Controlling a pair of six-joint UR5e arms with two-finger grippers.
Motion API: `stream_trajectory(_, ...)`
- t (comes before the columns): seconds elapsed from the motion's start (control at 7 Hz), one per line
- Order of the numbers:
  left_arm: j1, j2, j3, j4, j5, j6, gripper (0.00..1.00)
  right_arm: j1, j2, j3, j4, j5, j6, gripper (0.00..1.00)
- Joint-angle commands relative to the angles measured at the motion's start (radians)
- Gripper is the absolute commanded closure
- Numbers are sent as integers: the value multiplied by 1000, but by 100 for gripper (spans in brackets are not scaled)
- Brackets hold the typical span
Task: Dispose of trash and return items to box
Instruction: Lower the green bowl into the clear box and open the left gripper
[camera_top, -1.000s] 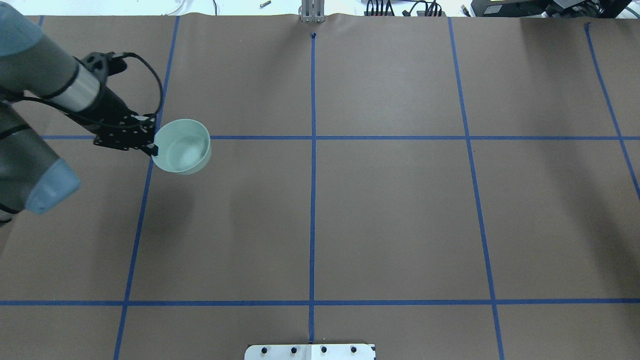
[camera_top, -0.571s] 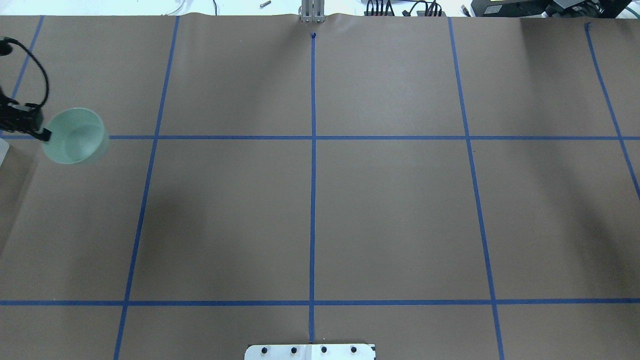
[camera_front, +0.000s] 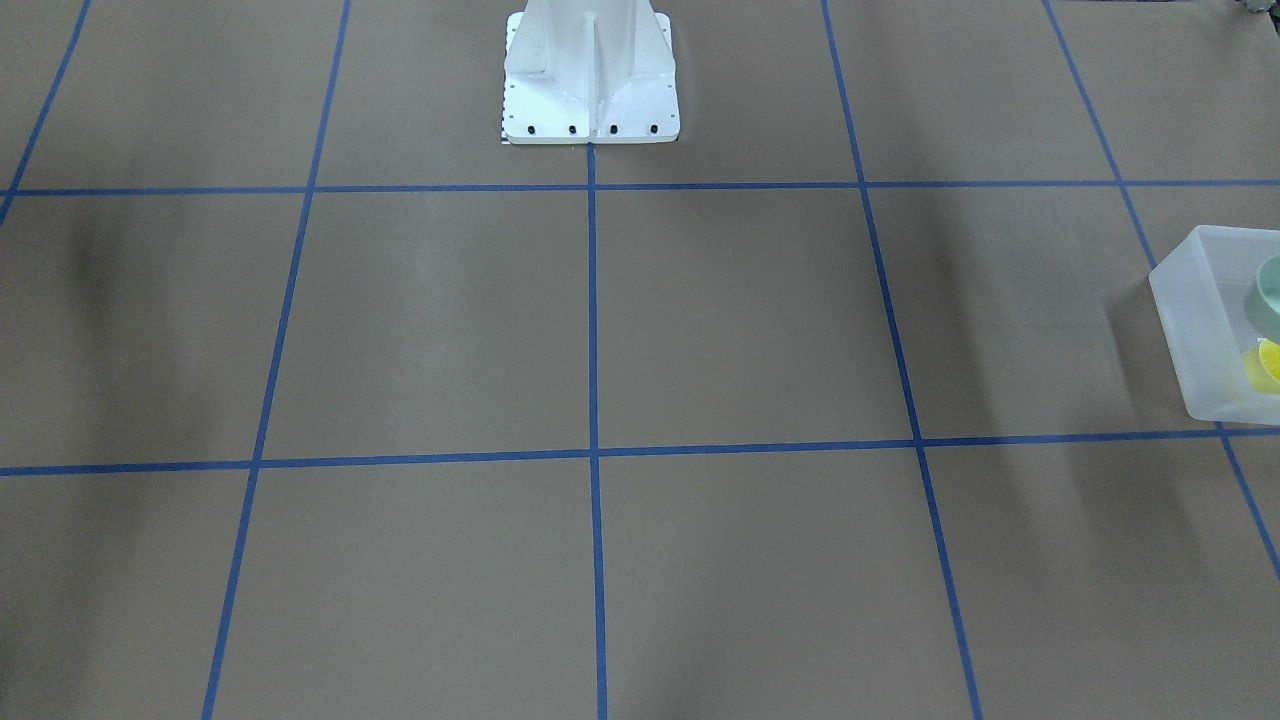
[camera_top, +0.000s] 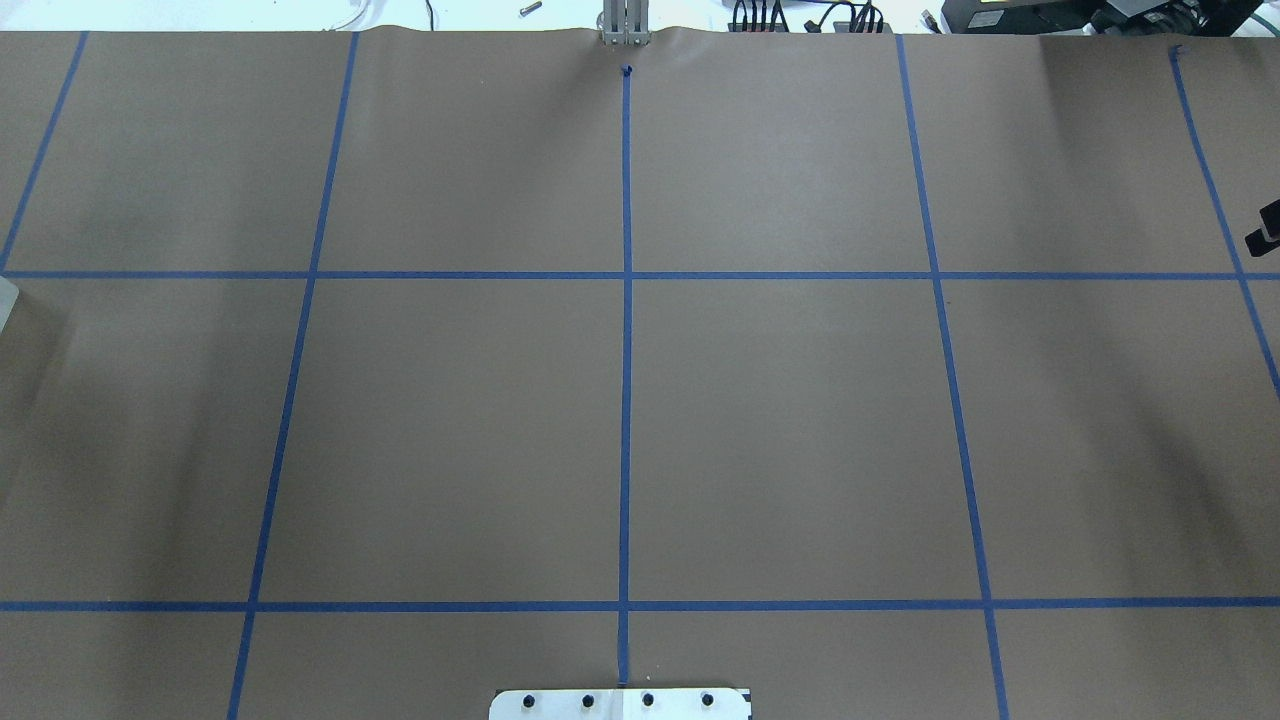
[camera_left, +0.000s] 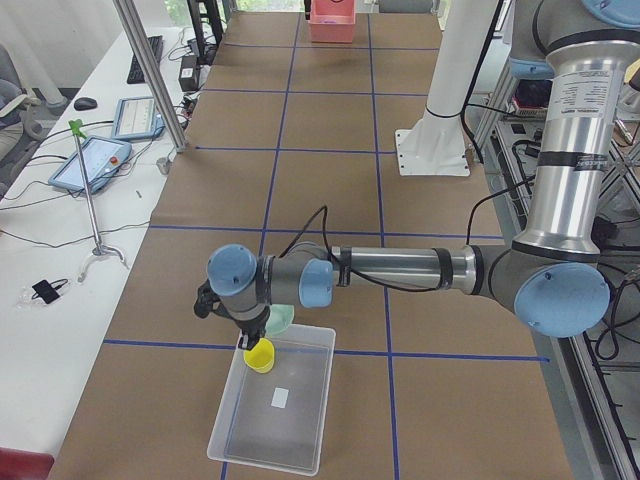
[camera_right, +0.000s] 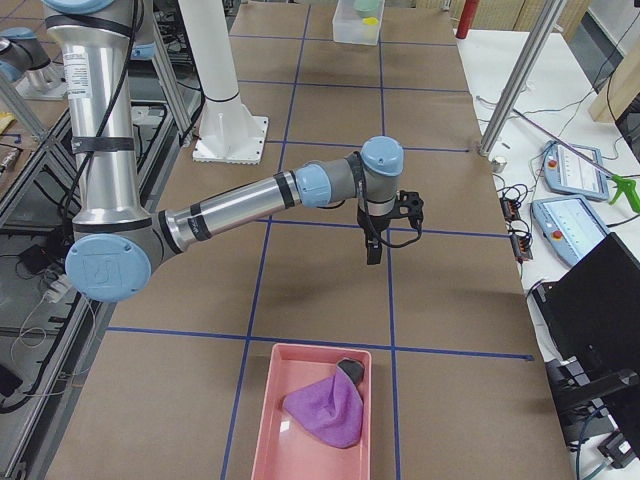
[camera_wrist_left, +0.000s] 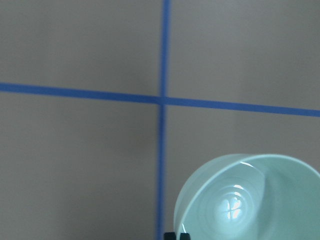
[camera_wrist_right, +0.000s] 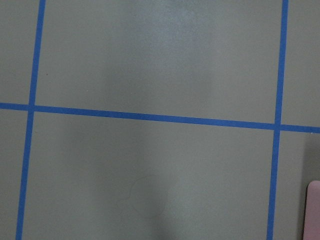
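The pale mint-green bowl (camera_wrist_left: 250, 200) fills the lower right of the left wrist view, with my left gripper (camera_wrist_left: 175, 236) shut on its rim. In the exterior left view my left gripper (camera_left: 252, 337) holds the bowl (camera_left: 282, 318) at the far end of the frosted box (camera_left: 275, 405). The yellow cup (camera_left: 260, 354) sits in the box's far corner. The front-facing view shows the box (camera_front: 1205, 320), the bowl (camera_front: 1272, 290) and the cup (camera_front: 1268, 362) at its right edge. My right gripper (camera_right: 373, 252) hangs above bare table; it is open.
A pink bin (camera_right: 320, 410) holding a purple cloth (camera_right: 325, 410) stands at the table's right end. The robot's white base (camera_front: 590, 70) is at the middle of the near side. Only a corner of the box (camera_top: 5, 295) and a sliver of the right gripper (camera_top: 1265, 228) show overhead.
My left arm has carried the bowl to the left, out of the overhead view. A tip of the right gripper has come in at that view's right edge.
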Motion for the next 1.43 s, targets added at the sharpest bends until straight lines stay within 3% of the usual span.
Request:
stream_trajectory(0.0,-67,-76,333,-128,13,125,100,-4,-1,3,0,2,3,0)
stream_trajectory(0.14,-67,-117,463,-204,13,118,100,-4,-1,3,0,9,3,0)
stream_trajectory(0.29,-66,-150,524,-223,13,113,100,-4,-1,4,0,9,3,0)
stream_trajectory(0.86,-53,-150,587,-234,11,95,100,-4,-2,12,0,14,1,0)
stream_trajectory(1.0,-53,-150,587,-235,13,90,81,-4,-2,12,0,14,1,0)
stream_trajectory(1.14,-53,-150,584,-237,11,93,45,-5,-2,12,0,14,1,0)
stream_trajectory(1.29,-53,-154,576,-235,8,90,29,-5,-2,10,0,11,0,0)
